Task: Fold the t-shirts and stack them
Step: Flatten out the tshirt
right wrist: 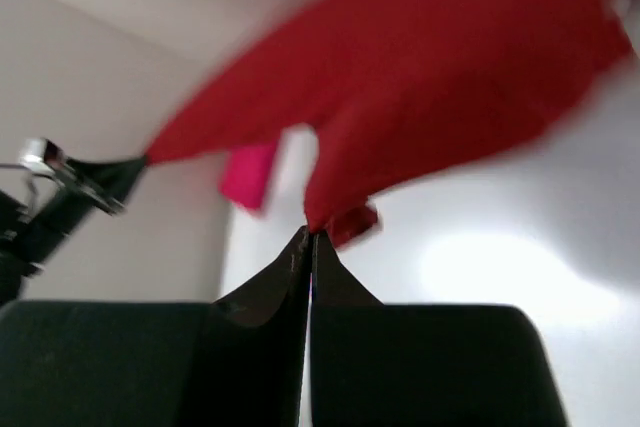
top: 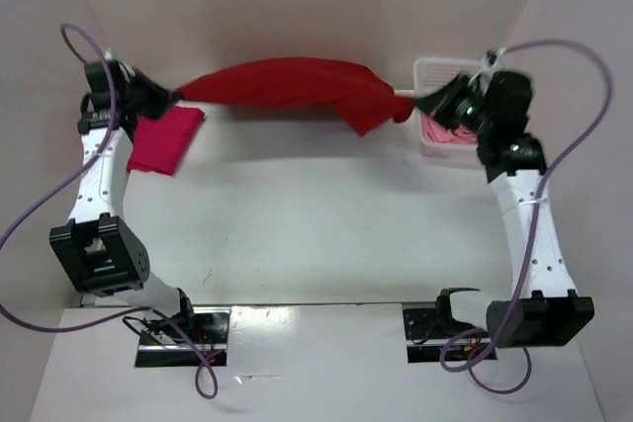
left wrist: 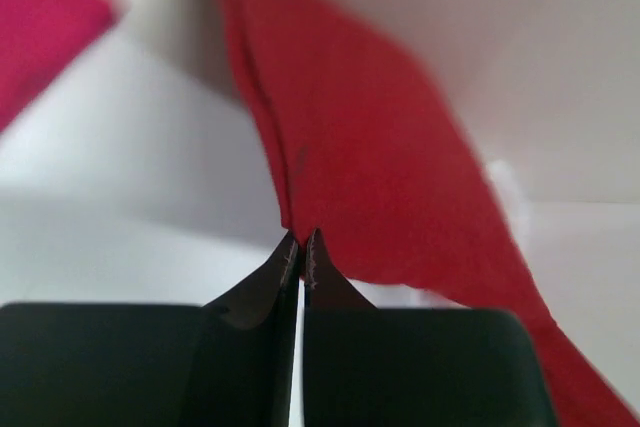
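Note:
The dark crimson shirt [top: 292, 86] hangs stretched in the air between my two grippers, above the far part of the table. My left gripper [top: 176, 98] is shut on its left end; the left wrist view shows the cloth [left wrist: 380, 157] pinched at the gripper [left wrist: 301, 237]. My right gripper [top: 420, 102] is shut on its right end, with the cloth [right wrist: 420, 67] pinched at the gripper [right wrist: 309, 235] in the right wrist view. The magenta shirt [top: 163, 140] lies folded at the far left, below my left gripper. The pink shirt [top: 442, 133] lies in the basket.
A white mesh basket [top: 431, 74] stands at the far right, partly behind my right arm. White walls close the table at the back and both sides. The magenta shirt also shows in the left wrist view [left wrist: 40, 27] and the right wrist view [right wrist: 248, 175].

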